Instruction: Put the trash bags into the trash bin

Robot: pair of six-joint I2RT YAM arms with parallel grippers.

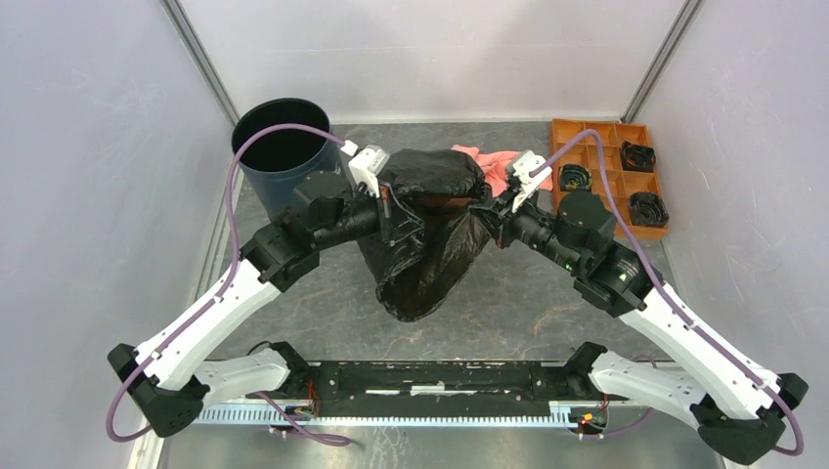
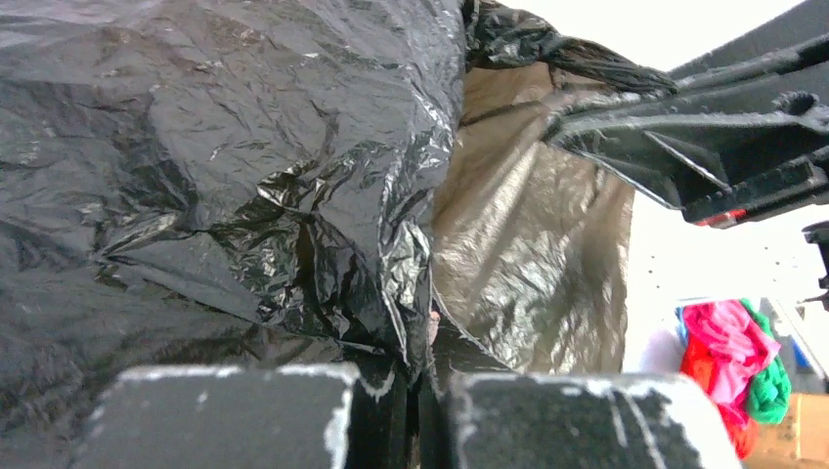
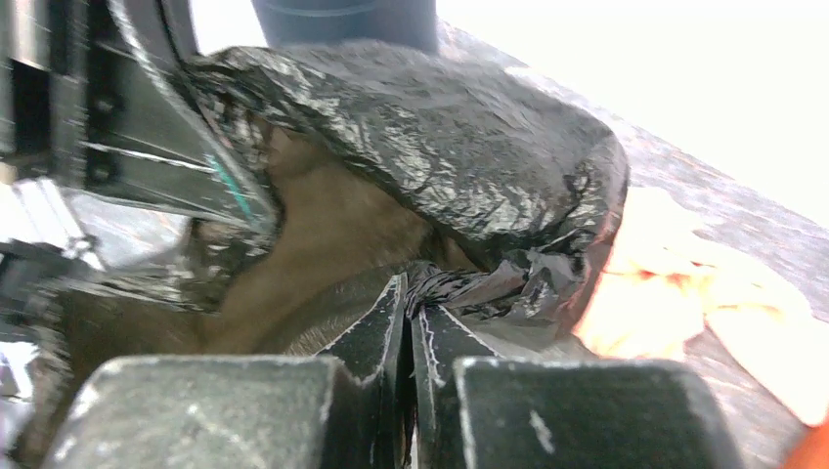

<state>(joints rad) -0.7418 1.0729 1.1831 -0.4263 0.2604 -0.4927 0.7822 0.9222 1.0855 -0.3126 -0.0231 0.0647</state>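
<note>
Suspended bag (image 1: 430, 264): left gripper (image 1: 395, 209) clamped shut on 9 o'clock edge, right gripper (image 1: 486, 211) pinched 3 o'clock edge; bin (image 1: 283, 161) stood at 10 o'clock.

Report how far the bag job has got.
Done: the glossy black plastic bag is picked up. In hand: the left gripper and right gripper each pinch its edge. Left: it is not in the dark navy cylindrical bin yet.
</note>
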